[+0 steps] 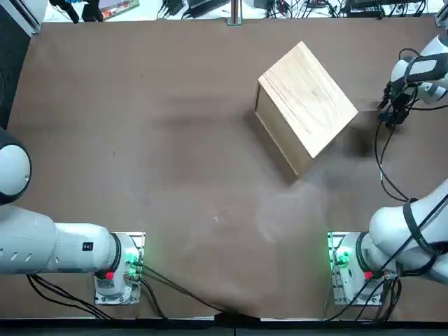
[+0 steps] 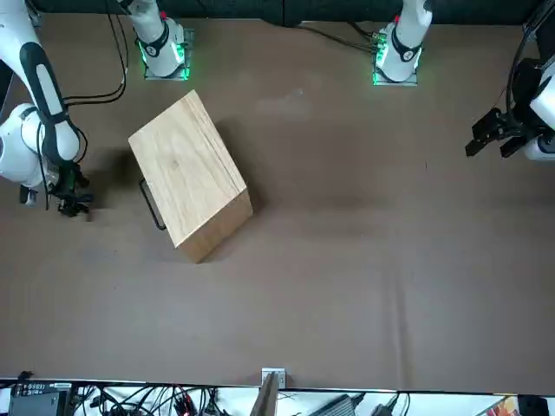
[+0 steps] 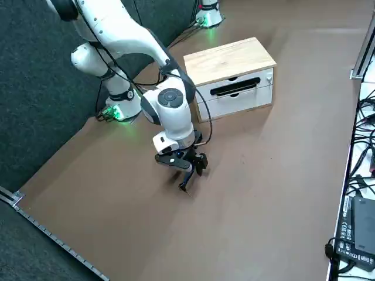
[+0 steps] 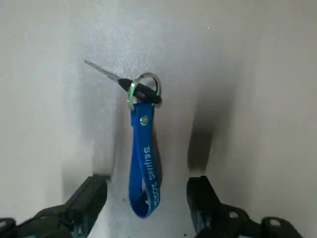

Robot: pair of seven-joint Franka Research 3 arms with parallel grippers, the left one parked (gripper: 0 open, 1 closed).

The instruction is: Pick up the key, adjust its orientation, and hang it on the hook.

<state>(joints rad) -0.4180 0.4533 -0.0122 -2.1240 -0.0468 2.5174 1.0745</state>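
The right gripper (image 4: 147,179) was spread above the key (image 4: 138,91), and closing on its floppy blue strap (image 4: 143,163) could perhaps have let the metal swing.

Surroundings: wooden two-drawer box (image 1: 308,98) on brown tabletop (image 1: 175,175)
Box upright, set askew to the table edges, right of centre in the top view; top panel pale, visibly grained wood; drawer fronts (image 3: 234,105) white, facing the right side camera, with a black bar handle (image 3: 235,87) in view; shadow falls on the tabletop beside the box; along the table's far edge, on a white surface: tangled black cables (image 3: 364,134), a dark rectangular device (image 3: 364,225), a metal post (image 2: 267,394) and a colourful printed item (image 2: 501,407), its text unreadable
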